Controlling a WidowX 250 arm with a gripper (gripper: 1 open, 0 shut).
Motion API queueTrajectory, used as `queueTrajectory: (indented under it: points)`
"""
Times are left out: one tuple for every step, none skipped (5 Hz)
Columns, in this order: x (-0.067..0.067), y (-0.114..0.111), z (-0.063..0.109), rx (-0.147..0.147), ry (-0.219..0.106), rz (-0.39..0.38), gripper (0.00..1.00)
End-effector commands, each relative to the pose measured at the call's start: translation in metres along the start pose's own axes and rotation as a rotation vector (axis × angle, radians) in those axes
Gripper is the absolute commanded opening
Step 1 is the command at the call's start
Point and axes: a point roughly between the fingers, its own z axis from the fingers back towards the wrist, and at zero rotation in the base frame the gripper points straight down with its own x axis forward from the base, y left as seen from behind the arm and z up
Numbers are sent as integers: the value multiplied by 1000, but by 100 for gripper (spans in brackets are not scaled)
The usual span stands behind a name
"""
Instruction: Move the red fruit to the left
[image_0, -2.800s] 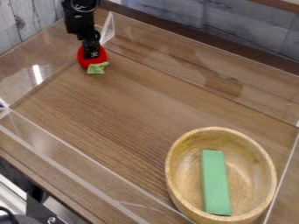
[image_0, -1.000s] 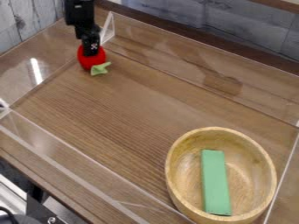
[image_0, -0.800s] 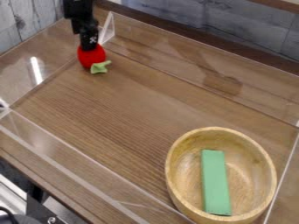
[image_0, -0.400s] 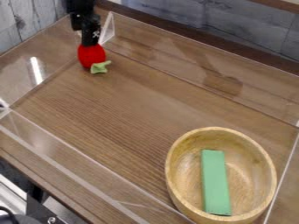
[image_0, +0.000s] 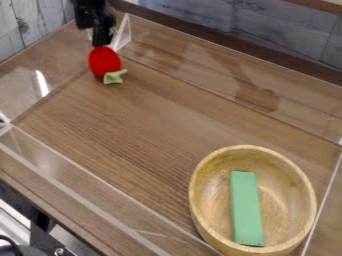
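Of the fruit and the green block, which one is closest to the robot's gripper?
The red fruit, on the table just below the gripper in the picture; the green block lies far off in the wooden bowl.

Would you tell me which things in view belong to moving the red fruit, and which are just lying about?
Part of the job:
- red fruit, with its green leafy stem
- gripper, close by the fruit

Just lying about:
- wooden bowl
- green rectangular block, inside the bowl

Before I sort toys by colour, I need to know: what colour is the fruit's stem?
The stem is light green, seen in the camera view.
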Motion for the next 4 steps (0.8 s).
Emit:
queueTrajectory:
  points:
    - [-10,-2,42,-50,47,47,100]
    - [-22,1,43,-45,38,64,100]
    - [-31,0,37,-44,21,71,0]
    - [-29,-2,22,-36,-8,131,0]
